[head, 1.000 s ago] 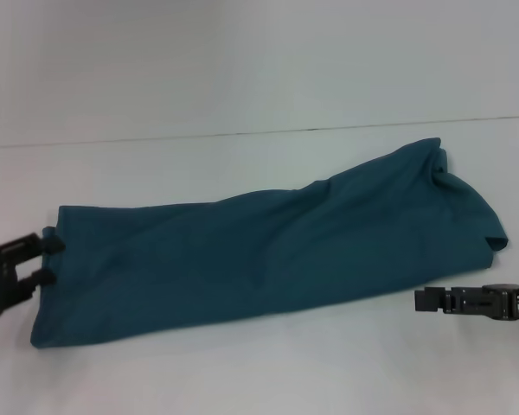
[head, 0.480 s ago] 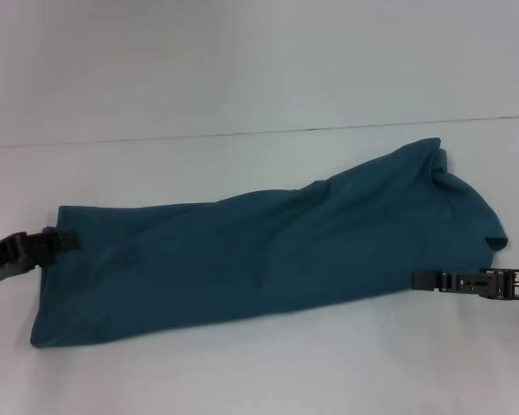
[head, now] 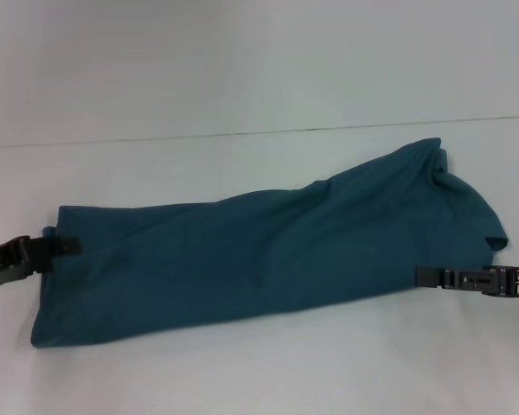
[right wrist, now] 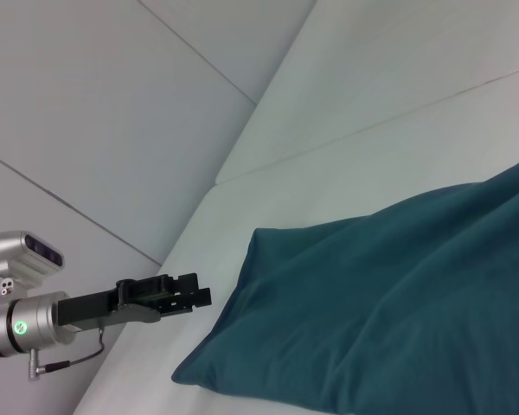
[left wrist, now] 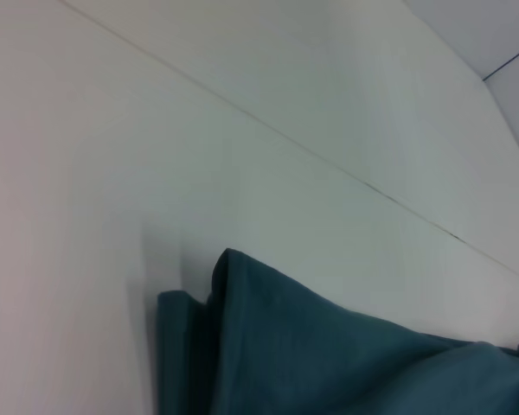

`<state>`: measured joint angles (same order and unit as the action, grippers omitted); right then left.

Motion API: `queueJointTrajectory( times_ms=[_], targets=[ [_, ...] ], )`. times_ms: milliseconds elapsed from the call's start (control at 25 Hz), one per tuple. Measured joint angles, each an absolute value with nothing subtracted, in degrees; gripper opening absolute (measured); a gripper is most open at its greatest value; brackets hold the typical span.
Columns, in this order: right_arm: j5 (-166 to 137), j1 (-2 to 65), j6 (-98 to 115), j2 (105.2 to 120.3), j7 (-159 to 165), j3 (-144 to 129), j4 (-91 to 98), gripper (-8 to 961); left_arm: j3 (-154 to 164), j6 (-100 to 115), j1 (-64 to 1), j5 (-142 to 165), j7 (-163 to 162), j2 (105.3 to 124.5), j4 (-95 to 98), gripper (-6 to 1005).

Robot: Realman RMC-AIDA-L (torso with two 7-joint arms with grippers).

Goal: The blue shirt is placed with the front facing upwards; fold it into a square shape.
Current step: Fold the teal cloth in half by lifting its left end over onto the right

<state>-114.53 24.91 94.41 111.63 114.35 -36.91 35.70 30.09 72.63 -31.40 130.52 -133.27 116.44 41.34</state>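
Shirt (head: 268, 251): teal, folded into a long wrinkled band, lying diagonally across the white tabletop (head: 242, 69). Left gripper (head: 65, 245) at its left end, right gripper (head: 426, 277) at its near edge; both partly open.

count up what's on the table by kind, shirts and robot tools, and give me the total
Dark teal-blue cotton shirt, folded into a long strip: 1
Black robot tools: 2, the left tool at the strip's left end, the right tool at its near right edge
Total: 3

We see black, blocky grippers — the left gripper (right wrist: 175, 292) on a silver wrist with green light and thin cable.
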Motion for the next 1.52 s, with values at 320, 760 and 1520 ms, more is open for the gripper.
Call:
queueJointTrajectory(
  times_ms=[320, 760, 1520],
  targets=[
    [-114.52, 24.96, 94.34, 111.62, 114.35, -36.91, 35.68, 655, 30.3, 72.92, -31.33, 130.66, -134.49, 116.6, 41.56, 730],
    [-114.54, 24.9, 94.36, 111.78, 114.35, -36.84, 35.68, 655, 30.6, 68.13, -30.19, 130.5, -143.5, 117.49, 40.85, 740],
    [-114.51, 24.35, 93.87, 111.79, 114.34, -36.82, 35.68, 655, 31.13, 67.1, -30.05, 130.72, -143.52, 117.69, 38.48, 732]
  ],
)
